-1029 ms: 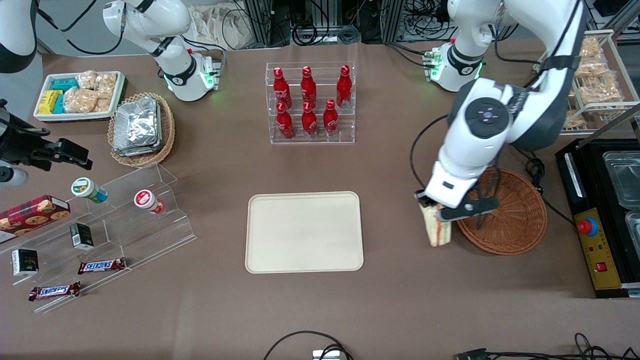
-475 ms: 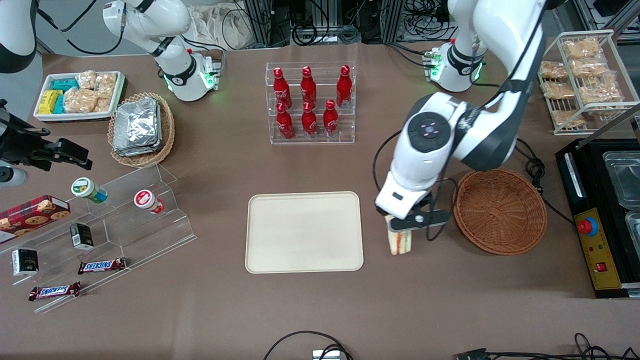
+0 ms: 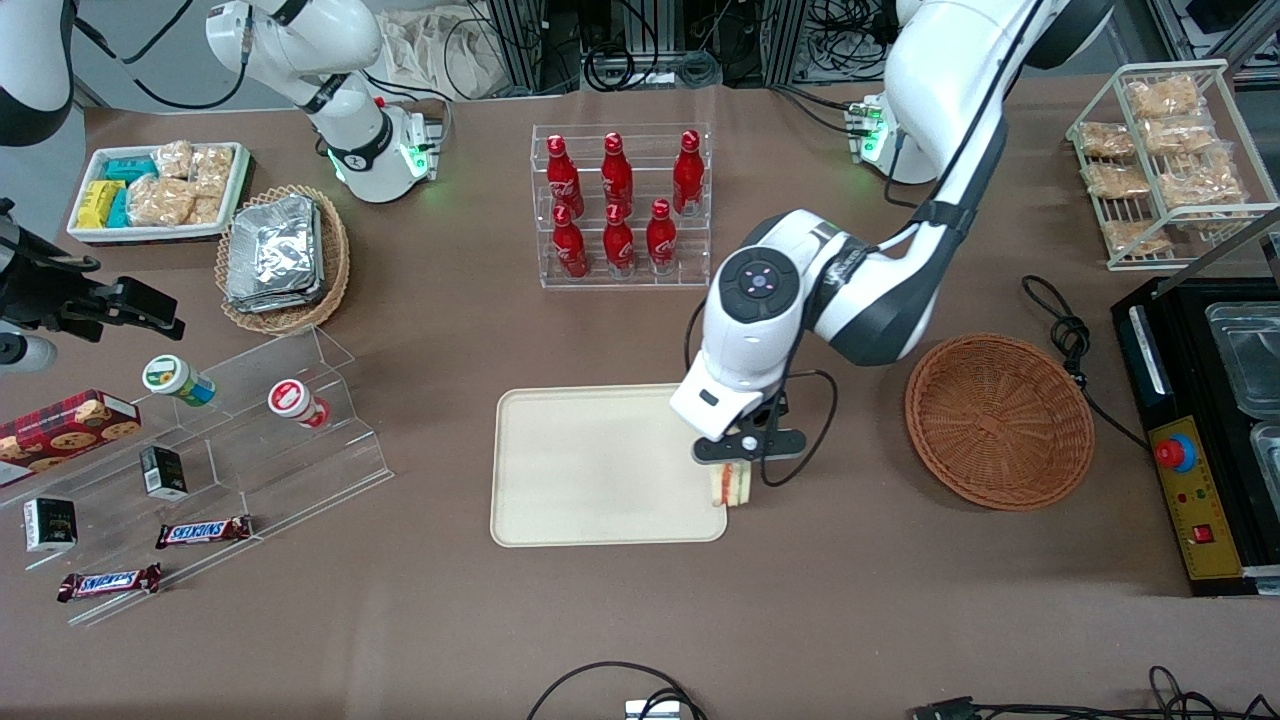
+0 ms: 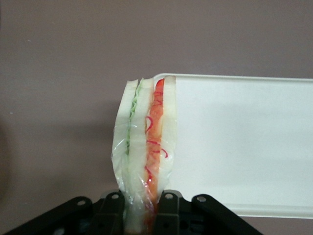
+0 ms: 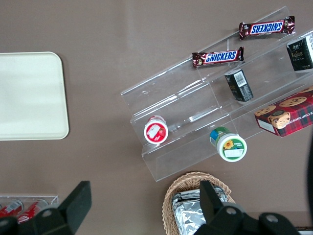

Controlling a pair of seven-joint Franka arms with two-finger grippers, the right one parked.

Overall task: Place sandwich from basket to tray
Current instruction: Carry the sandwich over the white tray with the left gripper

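Left gripper (image 3: pixel 741 463) well above the table, jaws clamped.

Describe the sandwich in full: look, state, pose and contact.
The sandwich is a white-bread wedge wrapped in clear film, with green filling along one layer and orange-red along the other. It hangs on edge with its cut side showing, pinched at one end between the jaws of the gripper. It is above the rim of the tray at the end nearer the basket, partly over the table; whether it touches the tray cannot be told.

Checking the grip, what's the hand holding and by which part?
The hand holds the sandwich by one end, fingers pressing its two bread faces, over the tray's edge.
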